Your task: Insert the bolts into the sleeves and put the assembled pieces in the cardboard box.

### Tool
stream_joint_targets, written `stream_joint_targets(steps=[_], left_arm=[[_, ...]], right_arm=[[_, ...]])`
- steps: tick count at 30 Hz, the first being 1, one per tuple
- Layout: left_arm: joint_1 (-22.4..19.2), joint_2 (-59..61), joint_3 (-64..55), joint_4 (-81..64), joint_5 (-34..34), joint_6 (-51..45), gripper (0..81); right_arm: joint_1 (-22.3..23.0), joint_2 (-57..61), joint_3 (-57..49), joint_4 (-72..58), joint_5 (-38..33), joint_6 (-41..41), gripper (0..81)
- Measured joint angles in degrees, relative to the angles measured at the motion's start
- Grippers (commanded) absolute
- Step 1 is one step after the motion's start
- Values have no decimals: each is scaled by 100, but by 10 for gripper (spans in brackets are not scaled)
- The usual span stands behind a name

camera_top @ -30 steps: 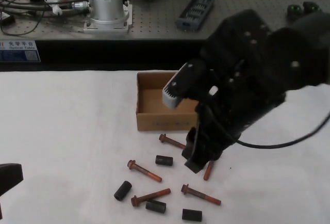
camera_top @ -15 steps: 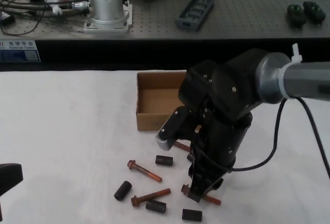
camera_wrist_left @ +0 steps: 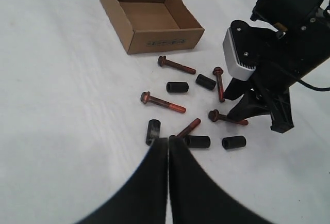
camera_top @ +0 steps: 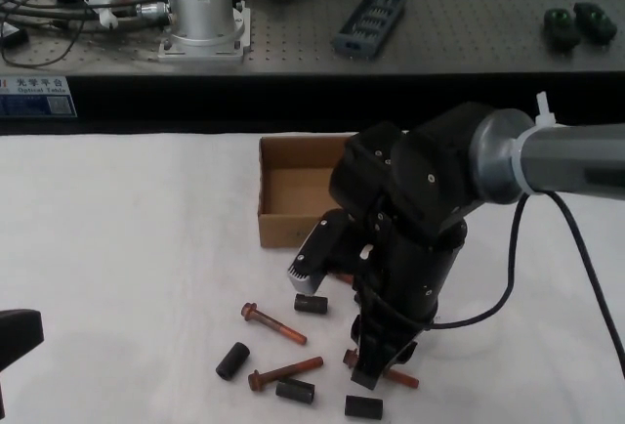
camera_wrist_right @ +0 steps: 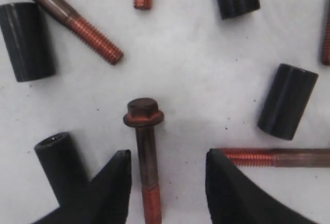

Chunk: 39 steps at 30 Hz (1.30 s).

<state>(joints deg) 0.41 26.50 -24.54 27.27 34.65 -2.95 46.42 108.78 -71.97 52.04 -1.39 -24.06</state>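
Well to the left of the cardboard box (camera_top: 293, 231), toward the near edge of the white surface (camera_top: 127, 248), the left end effector (camera_wrist_left: 168, 140) has its 2 fingers pressed together with nothing between them.

The box itself is empty. Just in front of it, 5 bolts (camera_wrist_left: 162, 102) and 5 sleeves (camera_wrist_left: 177, 86) lie scattered singly on the surface. No bolt sits inside a sleeve.

In front of the box and toward its right side, the right end effector (camera_wrist_right: 169, 154) is low over that scatter with its fingers spread apart. One bolt (camera_wrist_right: 146, 146) lies between them, its hex head pointing away from the wrist, and neither finger visibly presses on it. A sleeve (camera_wrist_right: 62, 159) lies just beside one finger.

By this showing the task is at its very start: 0 of 5 pairs are assembled and nothing is boxed. The step in hand looks like picking the first bolt. Closing on it, mating it with a sleeve and carrying the pair to the box all remain, then 4 more rounds.
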Motion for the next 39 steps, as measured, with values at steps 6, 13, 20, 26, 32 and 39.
stream_joint_targets(steps=[6, 13, 20, 26, 32, 39], left_arm=[[0, 0, 0, 0, 0, 0, 6], [0, 0, 0, 0, 0, 0, 6], [0, 0, 0, 0, 0, 0, 6], [0, 0, 0, 0, 17, 0, 6], [-334, 260, -153, 31, 239, 48, 6], [-751, 1412, -816, 224, 240, 63, 27]], right_arm=[[100, 268, 0, -71, 0, 3, 312], [100, 293, -5, -81, 0, -3, 73], [100, 293, -5, -81, 0, 168, 32], [100, 71, -5, -43, 0, 657, 32], [100, -1259, -5, -31, -10, 1428, 32], [181, -2527, -5, 172, 84, 1765, 32]])
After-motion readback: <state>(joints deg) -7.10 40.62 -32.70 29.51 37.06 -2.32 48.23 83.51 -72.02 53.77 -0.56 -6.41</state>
